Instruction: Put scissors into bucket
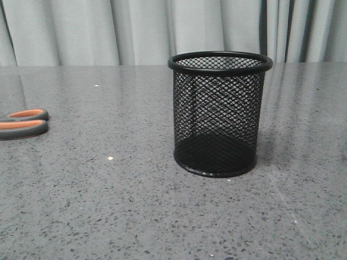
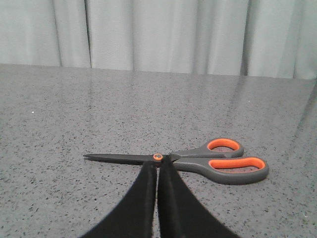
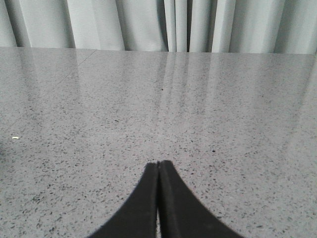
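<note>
Left gripper [image 2: 157, 166] has its fingers pressed together, holding nothing, tips lined up on the pivot of the scissors [image 2: 198, 159] but seemingly short of it; contact can't be judged from the left wrist view. Right gripper [image 3: 158, 166] same state: closed, empty, bare table [image 3: 198, 109] ahead of it. Scissors lie flat and closed on the table, blades pointing one way, orange-lined handles the other; in the front view only the handle loops show, at the far left edge. Bucket [image 1: 219, 114] stands upright around centre table, mouth open, nothing inside, well apart from the scissors. Nothing picked yet, so the step is the left-arm grasp. My take: open the jaws first, come down straddling the pivot or the shank just behind it, not the blades, since they're thin and flat on a hard top and will skate. Close across the width, lift level, then tip the blades down before reaching the bucket. Scissors look long relative to the cup, so expect handles to stick out above the rim [image 1: 220, 56]; release low so the light mesh cup doesn't tip.
</note>
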Controlling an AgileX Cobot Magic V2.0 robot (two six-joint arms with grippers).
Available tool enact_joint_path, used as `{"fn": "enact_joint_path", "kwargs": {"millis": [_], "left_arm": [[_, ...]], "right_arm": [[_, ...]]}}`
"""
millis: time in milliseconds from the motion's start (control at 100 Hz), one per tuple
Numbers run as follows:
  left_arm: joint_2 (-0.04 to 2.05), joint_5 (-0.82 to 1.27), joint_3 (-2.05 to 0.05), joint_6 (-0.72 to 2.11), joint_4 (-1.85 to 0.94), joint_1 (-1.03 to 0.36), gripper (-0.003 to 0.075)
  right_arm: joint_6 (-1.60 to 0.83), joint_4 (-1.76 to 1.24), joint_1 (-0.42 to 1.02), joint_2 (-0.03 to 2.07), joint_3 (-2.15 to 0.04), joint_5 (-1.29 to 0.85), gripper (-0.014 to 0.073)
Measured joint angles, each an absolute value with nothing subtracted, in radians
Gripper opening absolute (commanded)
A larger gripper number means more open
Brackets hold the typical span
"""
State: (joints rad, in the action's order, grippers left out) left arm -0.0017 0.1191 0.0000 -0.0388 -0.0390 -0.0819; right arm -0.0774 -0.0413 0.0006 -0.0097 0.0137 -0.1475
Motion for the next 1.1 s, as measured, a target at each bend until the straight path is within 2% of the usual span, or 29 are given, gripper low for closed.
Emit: {"fn": "enact_joint_path", "kwargs": {"millis": [1100], "left_arm": [[-0.002, 0.119, 0.0, -0.039, -0.039, -0.082, -0.002]], "right_arm": [[-0.077, -0.039, 0.001, -0.01, 0.014, -0.122, -0.0066]]}}
